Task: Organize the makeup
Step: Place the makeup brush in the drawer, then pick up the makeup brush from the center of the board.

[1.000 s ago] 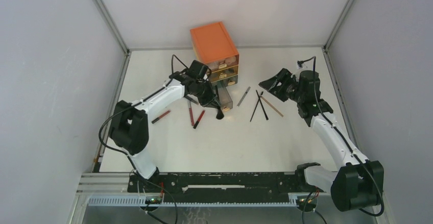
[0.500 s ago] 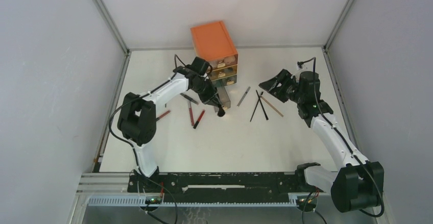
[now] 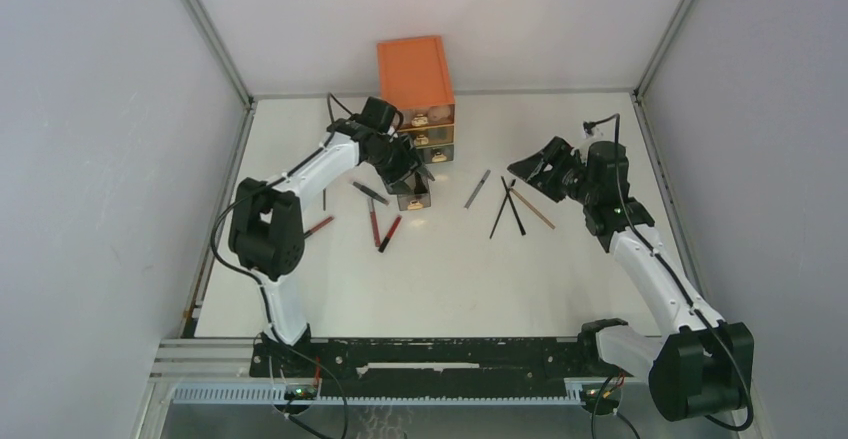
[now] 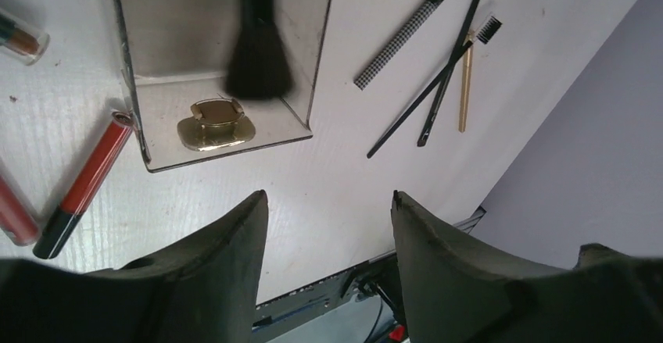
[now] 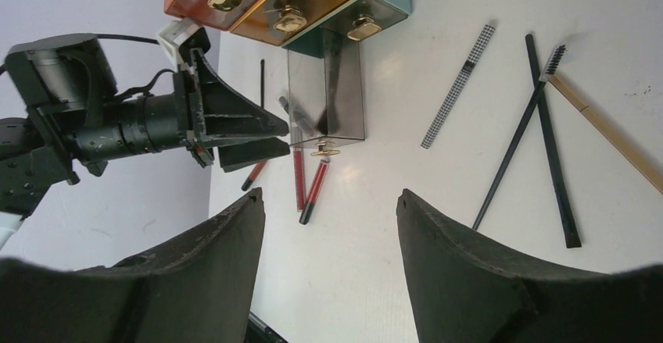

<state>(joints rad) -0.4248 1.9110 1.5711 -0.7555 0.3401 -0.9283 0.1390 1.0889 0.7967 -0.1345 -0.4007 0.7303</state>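
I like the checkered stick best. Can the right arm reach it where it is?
Probably yes. The checkered stick lies flat on the bare table, apart from the black brushes, and the right tool hovers open close by with nothing between them.

A fluffy black brush lies inside the pulled-out drawer. Red pencils lie flat at its 7 o'clock, and crossed thin black brushes at 3 o'clock.

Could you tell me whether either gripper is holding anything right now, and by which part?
Neither: the left gripper and right gripper are open and empty; the black brush lies in the drawer.
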